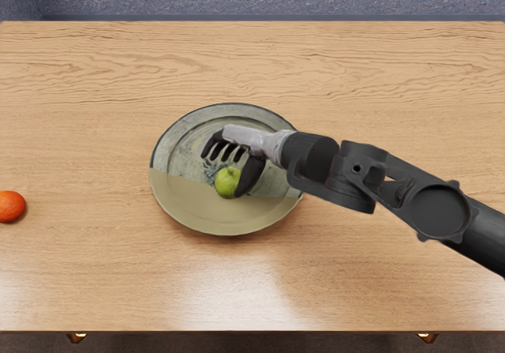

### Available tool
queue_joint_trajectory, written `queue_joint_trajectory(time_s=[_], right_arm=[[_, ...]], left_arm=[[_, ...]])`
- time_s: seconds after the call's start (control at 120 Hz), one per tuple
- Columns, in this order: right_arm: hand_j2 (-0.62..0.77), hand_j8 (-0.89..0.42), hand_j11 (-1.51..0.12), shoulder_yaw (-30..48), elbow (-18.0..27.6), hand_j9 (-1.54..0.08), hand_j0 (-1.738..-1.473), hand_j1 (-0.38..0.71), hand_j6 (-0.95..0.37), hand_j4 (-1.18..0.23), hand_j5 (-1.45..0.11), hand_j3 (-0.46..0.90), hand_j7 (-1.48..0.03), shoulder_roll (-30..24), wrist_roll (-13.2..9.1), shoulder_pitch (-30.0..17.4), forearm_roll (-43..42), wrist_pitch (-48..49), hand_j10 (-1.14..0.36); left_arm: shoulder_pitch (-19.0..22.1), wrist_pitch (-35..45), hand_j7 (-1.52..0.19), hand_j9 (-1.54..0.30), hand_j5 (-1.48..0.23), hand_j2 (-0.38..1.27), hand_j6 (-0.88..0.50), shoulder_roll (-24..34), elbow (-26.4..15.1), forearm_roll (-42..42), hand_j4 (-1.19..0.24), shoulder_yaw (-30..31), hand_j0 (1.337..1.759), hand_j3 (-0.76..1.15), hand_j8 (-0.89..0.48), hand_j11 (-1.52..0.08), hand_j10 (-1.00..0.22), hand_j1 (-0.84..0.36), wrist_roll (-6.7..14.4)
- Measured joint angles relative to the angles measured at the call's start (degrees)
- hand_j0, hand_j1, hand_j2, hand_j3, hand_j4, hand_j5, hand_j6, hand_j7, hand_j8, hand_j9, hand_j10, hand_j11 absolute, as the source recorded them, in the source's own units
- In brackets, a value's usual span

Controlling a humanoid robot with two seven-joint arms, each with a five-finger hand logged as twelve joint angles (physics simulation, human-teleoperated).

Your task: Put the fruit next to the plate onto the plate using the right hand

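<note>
The right robot hand is over the middle of the plate, its arm coming in from the right. Its fingers are half curled over the green fruit and the thumb lies against the right side of the fruit, so the hand seems to have the fruit in a loose grasp. The fruit is inside the rim, a little near of the plate's centre. I cannot tell if it already rests on the plate or hangs just above it. I judge that the step in hand is the release. To do it well, the hand should first go down gently until the fruit surely sits on the plate, not drop it, because a round fruit will probably roll. Then the fingers and thumb should open slowly and together, so that no side pushes the fruit. After this the hand should rise straight up, not sweep to the side, or it may knock the fruit or move the plate on the desk. The orange at the far left edge is well apart and needs no care.
</note>
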Motion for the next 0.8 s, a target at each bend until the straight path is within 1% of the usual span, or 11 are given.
queue_joint_trajectory(time_s=[0.142, 0.292, 0.458, 0.592, 0.675, 0.8], right_arm=[[-0.01, -0.2, -0.3, 1.55, 0.06, -0.3, -1.658, -0.1, -0.21, -0.22, -0.29, 0.0, -0.29, -1.94, 0.0, 1.22, 10.06, 0.25, -0.22], [-0.01, -0.12, -0.17, 2.62, 1.0, -0.17, -1.658, -0.2, -0.12, -0.13, -0.17, 0.0, -0.17, -5.46, 0.0, 3.23, 22.88, 1.56, -0.13], [-0.01, -0.08, -0.11, 6.61, 1.38, -0.11, -1.658, -0.25, -0.08, -0.08, -0.11, 0.0, -0.11, -9.2, 0.0, 3.86, 35.93, 8.14, -0.08], [-0.01, -0.06, -0.08, 9.12, 1.1, -0.08, -1.658, -0.28, -0.06, -0.06, -0.08, 0.0, -0.08, -15.45, 0.0, 3.56, 49.67, 15.96, -0.06], [-0.01, -0.05, -0.07, 9.74, -1.04, -0.07, -1.658, -0.29, -0.05, -0.05, -0.07, 0.0, -0.07, -19.21, 0.0, 3.08, 58.32, 19.71, -0.05], [-0.01, -0.05, -0.06, 10.07, -4.68, -0.06, -1.658, -0.29, -0.05, -0.05, -0.06, 0.0, -0.06, -23.71, 0.0, 2.02, 68.44, 21.86, -0.05]], left_arm=[[0.0, 0.0, -0.3, -0.3, -0.3, 0.05, -0.23, 0.0, 0.0, 0.0, -0.23, 0.01, 1.658, 0.0, -0.23, -0.3, -0.23, 0.07, -0.02], [0.0, 0.0, -0.3, -0.3, -0.3, 0.05, -0.23, 0.0, 0.0, -0.02, -0.23, -0.01, 1.658, 0.0, -0.23, -0.3, -0.23, 0.07, -0.02], [0.0, 0.0, -0.3, -0.3, -0.3, 0.05, -0.23, 0.0, 0.0, -0.02, -0.23, 0.0, 1.658, 0.0, -0.23, -0.3, -0.23, 0.07, -0.02], [0.0, 0.0, -0.3, -0.3, -0.3, 0.05, -0.23, 0.0, 0.0, -0.03, -0.23, -0.01, 1.658, 0.0, -0.23, -0.3, -0.23, 0.07, -0.02], [0.0, 0.0, -0.3, -0.3, -0.3, 0.05, -0.23, 0.0, 0.0, -0.03, -0.23, -0.02, 1.658, 0.0, -0.23, -0.3, -0.23, 0.07, -0.02], [0.0, 0.0, -0.3, -0.3, -0.3, 0.05, -0.23, 0.0, 0.0, -0.01, -0.23, -0.01, 1.658, 0.0, -0.23, -0.3, -0.23, 0.07, -0.01]])
